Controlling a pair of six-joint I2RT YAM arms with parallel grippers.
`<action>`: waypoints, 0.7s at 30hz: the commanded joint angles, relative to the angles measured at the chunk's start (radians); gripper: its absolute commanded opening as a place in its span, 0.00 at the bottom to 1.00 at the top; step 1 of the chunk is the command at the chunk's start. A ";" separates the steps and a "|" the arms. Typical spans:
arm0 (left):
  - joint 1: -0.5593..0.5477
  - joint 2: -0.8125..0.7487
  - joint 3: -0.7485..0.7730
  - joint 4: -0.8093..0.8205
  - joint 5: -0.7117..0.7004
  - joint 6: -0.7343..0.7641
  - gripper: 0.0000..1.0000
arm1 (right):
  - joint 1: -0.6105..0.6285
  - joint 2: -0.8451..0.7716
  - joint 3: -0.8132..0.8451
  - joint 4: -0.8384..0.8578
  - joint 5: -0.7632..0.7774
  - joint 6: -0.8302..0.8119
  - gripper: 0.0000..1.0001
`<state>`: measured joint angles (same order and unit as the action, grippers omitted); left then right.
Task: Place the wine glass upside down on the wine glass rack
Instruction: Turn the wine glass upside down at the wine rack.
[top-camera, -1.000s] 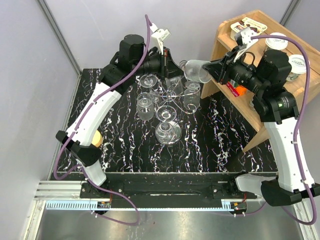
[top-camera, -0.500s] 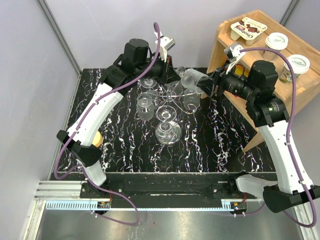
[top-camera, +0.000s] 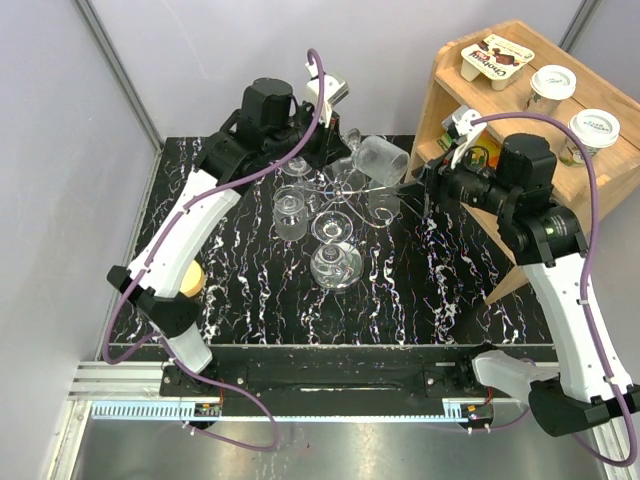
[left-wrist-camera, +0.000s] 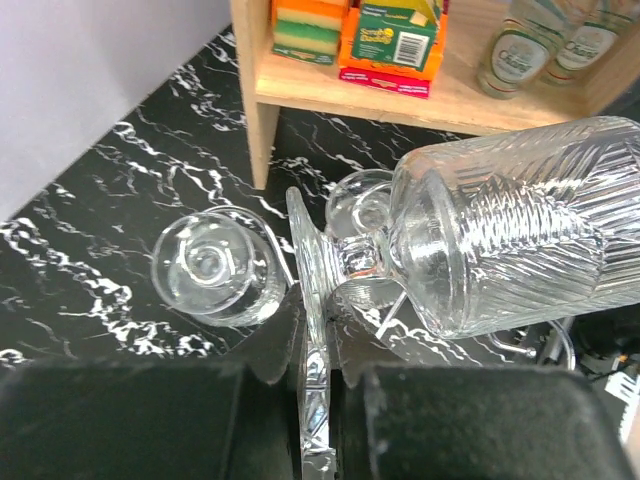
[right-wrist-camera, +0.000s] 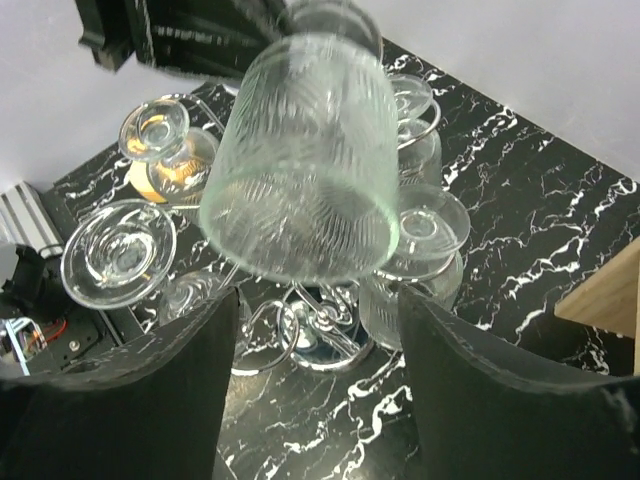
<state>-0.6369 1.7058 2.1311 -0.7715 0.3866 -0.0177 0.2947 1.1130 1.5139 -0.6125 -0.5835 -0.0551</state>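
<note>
We count six glasses. Five hung glasses (top-camera: 335, 265) sit upside down on the one rack (right-wrist-camera: 316, 338). The sixth, the glass (top-camera: 381, 160), lies on its side in the air over the rack's far right arms, not yet hung, with its mouth toward the right arm. Of the two grippers, the left gripper (top-camera: 338, 147) is clamped on the glass's foot. The right gripper (top-camera: 424, 186) has its fingers spread and grasps nothing, just clear of the rim. On top of the shelf (top-camera: 445, 95), at the right of the table (top-camera: 250, 290), we count two lidded cups (top-camera: 551, 84). Only the left wrist view shows the foot's edge pinched between the black fingers. It also shows the shelf's lower level with sponges (left-wrist-camera: 308, 25), a green box (left-wrist-camera: 395, 40) and two printed tumblers (left-wrist-camera: 518, 45). Only the right wrist view looks at the ribbed bowl from its mouth end, with the rack's mirror base below and four upturned feet around it. A second ago the right gripper clasped the bowl nearer the shelf. Since then its jaws have parted and drawn back, and the bowl has come closer over the rack.
</note>
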 joint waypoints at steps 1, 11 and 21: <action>-0.006 -0.083 0.069 0.104 -0.083 0.110 0.00 | 0.012 -0.032 0.109 -0.168 0.046 -0.094 0.74; -0.138 -0.089 0.130 0.040 -0.210 0.366 0.00 | 0.014 0.157 0.480 -0.403 0.085 -0.083 0.88; -0.237 -0.120 0.110 0.066 -0.423 0.525 0.00 | 0.015 0.274 0.594 -0.458 0.011 -0.034 0.93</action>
<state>-0.8536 1.6634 2.2101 -0.8261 0.0917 0.4305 0.3023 1.3735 2.0804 -1.0344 -0.5259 -0.1184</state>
